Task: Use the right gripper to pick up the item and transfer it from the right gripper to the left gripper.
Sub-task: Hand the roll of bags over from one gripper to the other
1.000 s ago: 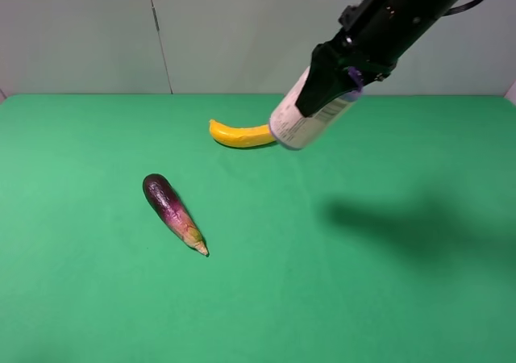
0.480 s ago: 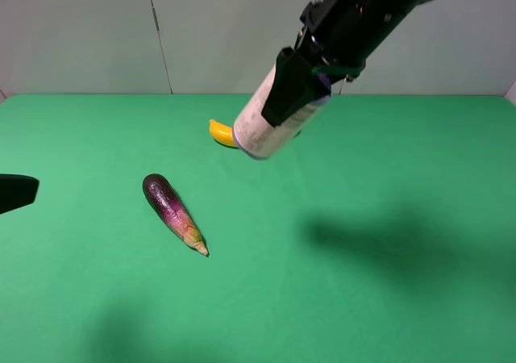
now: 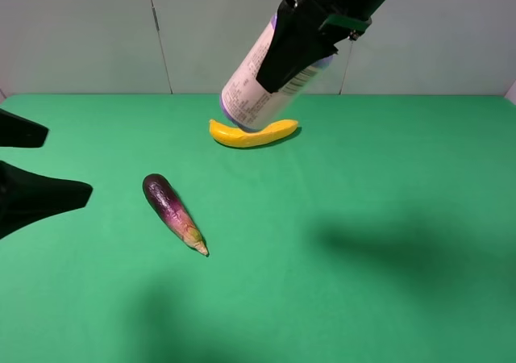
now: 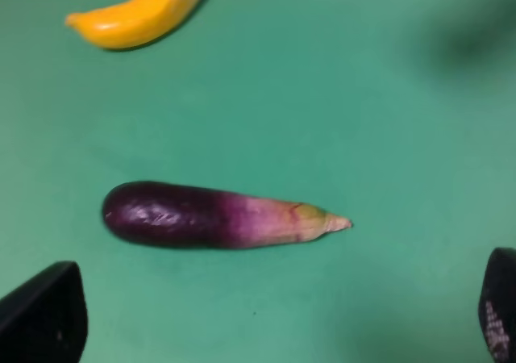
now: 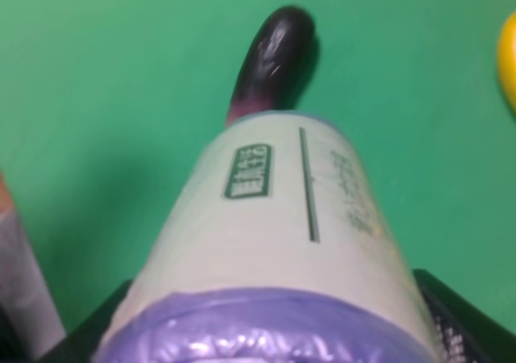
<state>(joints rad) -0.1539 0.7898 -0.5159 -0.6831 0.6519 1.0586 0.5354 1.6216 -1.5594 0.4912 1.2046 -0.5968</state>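
Right pincer is clamped across can, close to its purple end. Can hangs tilted in the air, well above counter; its lower end overlaps banana in the high view, but they are not touching. Left pincer is wide and holds nothing. It is raised well above counter at the left edge, near eggplant and well apart from can.

Handling, judged:
- Can looks rigid and thin-walled, under a smooth printed label
- Probably light; full or empty cannot be told
- Round glossy wall is likely slippery and may swivel between flat fingers
- A hard squeeze could dent it

Where to take hold, judged:
- The present grip sits at one end, so the exposed label half is free for the left pincer
- Close across the barrel there, jaws square to the axis, clear of the right fingers and off the end rim
- Left opening looks wide enough, not certain

Risk: if the right lets go before the left has closed, can drops onto banana or counter
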